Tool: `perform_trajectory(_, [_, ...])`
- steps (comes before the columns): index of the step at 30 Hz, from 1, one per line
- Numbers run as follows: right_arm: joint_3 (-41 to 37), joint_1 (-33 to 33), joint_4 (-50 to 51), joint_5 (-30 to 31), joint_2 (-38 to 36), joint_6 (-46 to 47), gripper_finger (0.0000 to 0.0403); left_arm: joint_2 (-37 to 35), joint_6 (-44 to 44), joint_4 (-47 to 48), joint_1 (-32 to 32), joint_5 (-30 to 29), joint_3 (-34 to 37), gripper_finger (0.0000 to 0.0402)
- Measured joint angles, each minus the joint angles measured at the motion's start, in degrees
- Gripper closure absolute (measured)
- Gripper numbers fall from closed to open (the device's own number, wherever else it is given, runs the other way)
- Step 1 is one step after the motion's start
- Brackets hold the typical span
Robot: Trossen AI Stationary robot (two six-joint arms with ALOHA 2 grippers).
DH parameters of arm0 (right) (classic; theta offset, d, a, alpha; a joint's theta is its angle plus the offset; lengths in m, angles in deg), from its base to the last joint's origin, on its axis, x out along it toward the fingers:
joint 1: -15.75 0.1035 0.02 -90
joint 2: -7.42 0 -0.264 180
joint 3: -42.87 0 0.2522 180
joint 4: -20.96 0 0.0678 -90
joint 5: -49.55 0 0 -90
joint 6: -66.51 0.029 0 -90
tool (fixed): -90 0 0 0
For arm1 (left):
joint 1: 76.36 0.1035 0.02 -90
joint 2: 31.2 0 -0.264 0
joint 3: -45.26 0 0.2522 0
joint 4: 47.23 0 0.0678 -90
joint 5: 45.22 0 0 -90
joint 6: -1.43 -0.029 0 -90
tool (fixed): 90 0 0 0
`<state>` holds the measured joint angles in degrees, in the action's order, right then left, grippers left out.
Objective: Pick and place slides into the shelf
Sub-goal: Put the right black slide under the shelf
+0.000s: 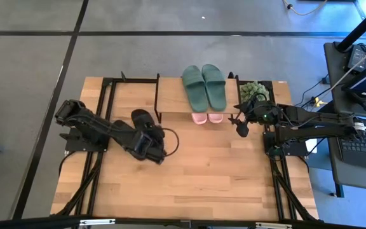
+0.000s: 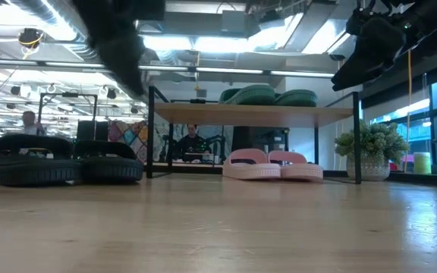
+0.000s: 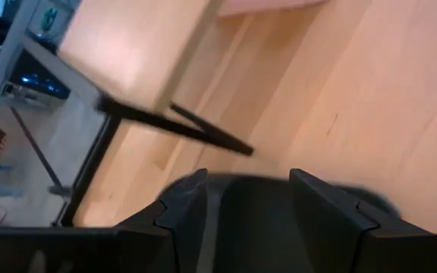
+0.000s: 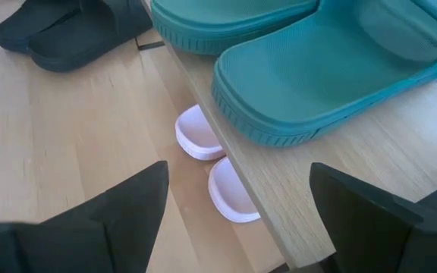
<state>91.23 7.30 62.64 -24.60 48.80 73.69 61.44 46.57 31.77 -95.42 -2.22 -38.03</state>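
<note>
The shelf (image 1: pixel 173 95) stands at the table's far middle. The two dark green slides (image 1: pixel 203 86) lie side by side on its top board (image 4: pixel 370 152). The pink pair (image 2: pixel 273 164) rests on the table under the board, heels sticking out toward the near side (image 4: pixel 203 163). The black pair (image 2: pixel 59 159) sits flat on the table left of the shelf. My left gripper (image 1: pixel 146 130) hovers open above the black slides (image 3: pixel 256 208), a finger on either side and no touch showing. My right gripper (image 1: pixel 241 125) is open and raised near the shelf's right end (image 4: pixel 237 171).
A small potted plant (image 1: pixel 254 91) stands on the table just right of the shelf, close to my right arm. The shelf's thin black legs (image 3: pixel 173 125) stand beside the black slides. Bare wooden tabletop (image 1: pixel 208 172) stretches toward the near edge. People sit in the room beyond.
</note>
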Motion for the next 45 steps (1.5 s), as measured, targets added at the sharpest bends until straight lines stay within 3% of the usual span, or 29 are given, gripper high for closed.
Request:
perform_trajectory(5, [0.0, 0.0, -0.4, 0.0, 0.0, 0.0, 0.0083, 0.0, 6.4, 0.2, -0.9, -2.4, 6.3, 0.0226])
perform_trajectory(12, [0.0, 0.0, -0.7, 0.0, 0.0, 0.0, 0.0083, 0.1, 14.5, -0.7, 1.2, 1.1, 12.3, 0.0226])
perform_trajectory(26, [0.0, 0.0, -1.2, 0.0, 0.0, 0.5, 0.0083, 2.4, 14.3, -4.2, 7.4, 2.4, 17.9, 0.0226])
perform_trajectory(45, [0.0, 0.0, -3.3, 0.0, 0.0, 4.4, 0.0083, 6.8, 12.2, -4.8, 12.8, 2.0, 18.3, 0.0226])
